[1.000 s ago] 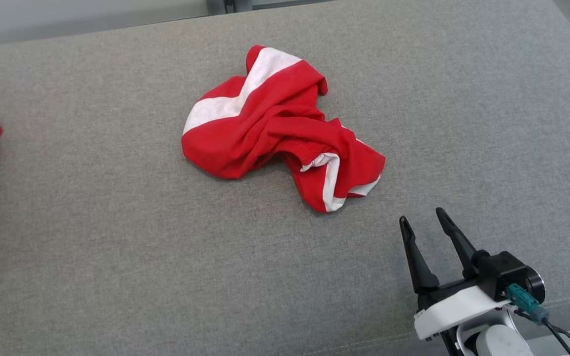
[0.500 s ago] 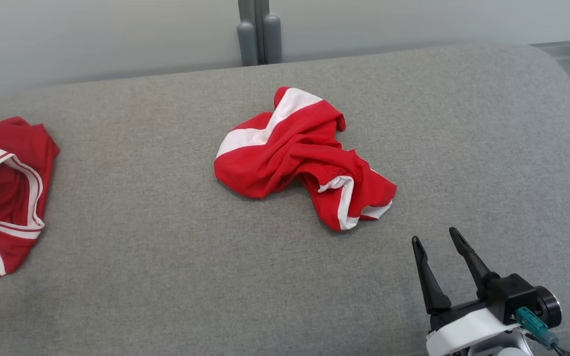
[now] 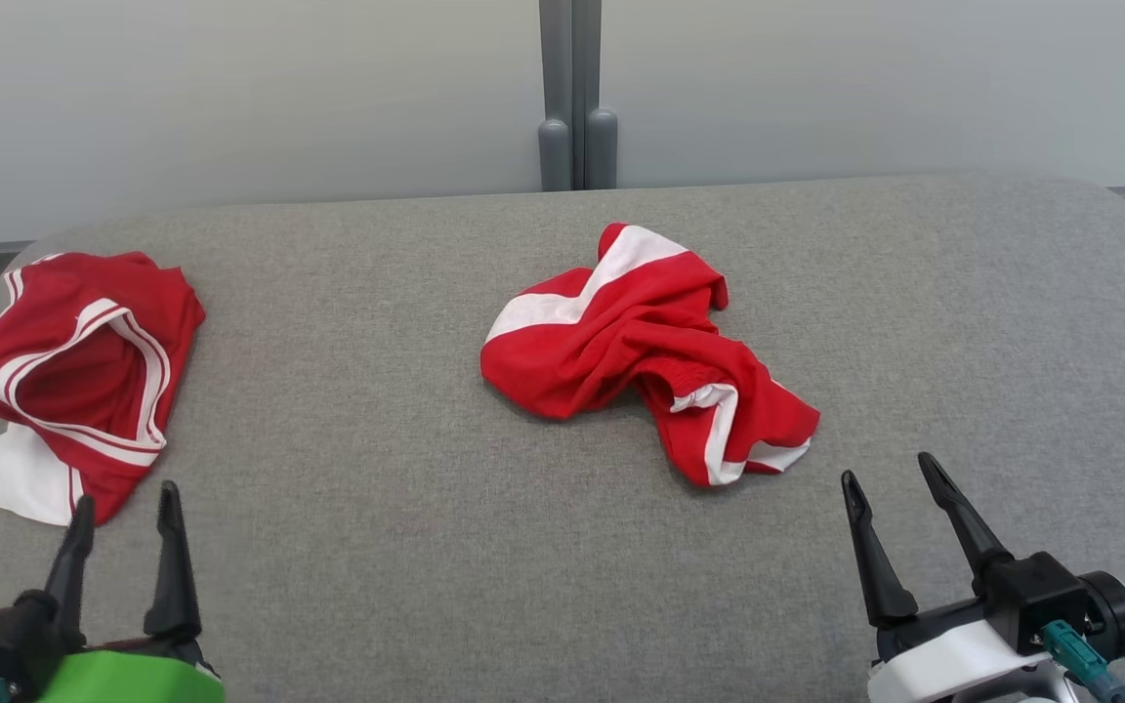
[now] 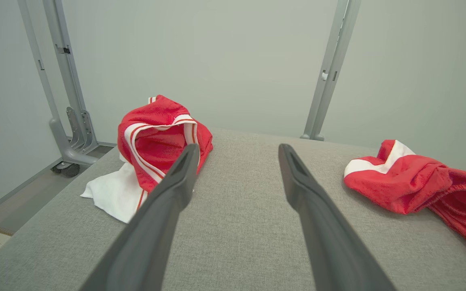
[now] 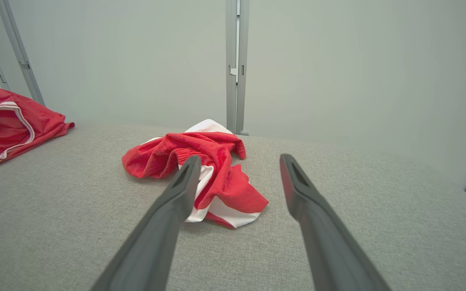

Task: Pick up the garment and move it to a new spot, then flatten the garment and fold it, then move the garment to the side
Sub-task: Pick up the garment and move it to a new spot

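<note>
Head view: a crumpled red garment (image 3: pixel 621 361) with white bands lies near the middle of a grey fabric-covered counter (image 3: pixel 377 566), somewhat toward the far edge. One white band runs across its far-left part; a second white strip shows at its near-right corner, beside a gathered waistband. A second garment (image 3: pixel 84 371), also red with white trim, lies bunched at the counter's left end, well apart from the first, with a white patch of cloth spread at its near side.

The left gripper (image 3: pixel 126 498) stands at the lower left on a green mount, its two dark fingers (image 3: pixel 169 547) apart and holding nothing; their tips are just short of the second garment's near edge. The right gripper (image 3: pixel 888 469) stands at the lower right on a white mount, fingers likewise apart and empty, tips near the garment's near-right corner but not touching it.

Left wrist view: the left gripper (image 4: pixel 238 148) is spread above bare counter, with the second garment (image 4: pixel 156 137) ahead and to the left and the garment (image 4: pixel 403 182) off to the right.

Right wrist view: the right gripper (image 5: pixel 240 158) is spread, with the garment (image 5: pixel 212 161) ahead, partly behind the left-hand finger in that view. The second garment (image 5: pixel 6 121) lies at the far left.

A grey upright post (image 3: pixel 572 98) stands against the pale wall behind the counter.
</note>
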